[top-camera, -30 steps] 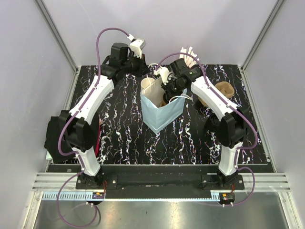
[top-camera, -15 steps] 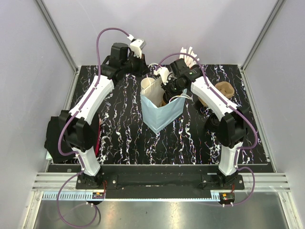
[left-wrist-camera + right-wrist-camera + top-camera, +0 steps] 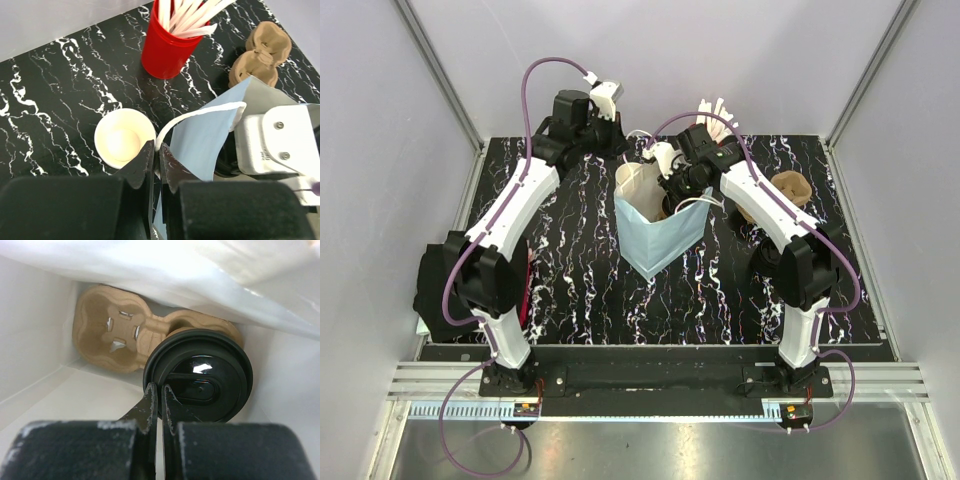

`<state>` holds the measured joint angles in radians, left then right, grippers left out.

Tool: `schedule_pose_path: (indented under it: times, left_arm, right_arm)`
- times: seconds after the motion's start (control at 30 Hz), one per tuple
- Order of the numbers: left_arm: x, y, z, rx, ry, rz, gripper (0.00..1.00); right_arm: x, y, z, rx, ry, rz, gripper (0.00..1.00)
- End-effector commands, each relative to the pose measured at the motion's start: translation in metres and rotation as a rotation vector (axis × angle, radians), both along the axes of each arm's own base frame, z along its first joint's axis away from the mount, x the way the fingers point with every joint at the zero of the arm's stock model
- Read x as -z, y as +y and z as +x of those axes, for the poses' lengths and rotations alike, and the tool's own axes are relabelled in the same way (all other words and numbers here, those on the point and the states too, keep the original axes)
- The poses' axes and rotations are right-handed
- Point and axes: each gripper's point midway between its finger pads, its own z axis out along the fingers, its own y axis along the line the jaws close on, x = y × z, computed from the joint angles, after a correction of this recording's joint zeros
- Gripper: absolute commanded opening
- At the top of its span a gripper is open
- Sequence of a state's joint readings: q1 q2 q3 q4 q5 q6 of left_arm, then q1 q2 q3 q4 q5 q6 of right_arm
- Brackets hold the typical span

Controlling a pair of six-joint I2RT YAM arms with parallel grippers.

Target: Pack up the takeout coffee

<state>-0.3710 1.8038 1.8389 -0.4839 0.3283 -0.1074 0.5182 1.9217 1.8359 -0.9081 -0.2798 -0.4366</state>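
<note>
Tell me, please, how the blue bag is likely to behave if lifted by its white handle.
The blue bag looks like thin paper with bowed walls, so it would probably flex rather than hold shape. Its white handle is one slim cord, pinched in the left pincer; lifted there, the bag may tilt. The lidded coffee cup inside probably weighs down one side.

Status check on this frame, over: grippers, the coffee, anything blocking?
Left gripper shut on bag handle. Right gripper shut at rim of takeout coffee, inside bag. Coffee lidded, at carrier on bag floor. Nothing blocking seen.
</note>
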Motion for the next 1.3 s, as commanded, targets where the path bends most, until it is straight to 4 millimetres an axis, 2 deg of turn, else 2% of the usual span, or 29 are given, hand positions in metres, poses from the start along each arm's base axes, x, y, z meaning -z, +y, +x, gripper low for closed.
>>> schedule_pose_path:
  times: [0.0,0.67,1.27]
  left_arm:
    - [-0.007,0.007,0.013,-0.063,-0.026,0.006,0.08]
    - [-0.001,0.009,0.017,-0.084,-0.013,0.023,0.08]
    - [-0.004,0.009,0.016,-0.077,-0.018,0.016,0.07]
  right_arm:
    - [-0.005,0.007,0.0,-0.026,-0.027,0.018,0.0]
    - [0.011,0.007,-0.001,-0.028,0.003,0.003,0.0]
    - [0.022,0.007,0.001,-0.03,0.011,-0.011,0.0]
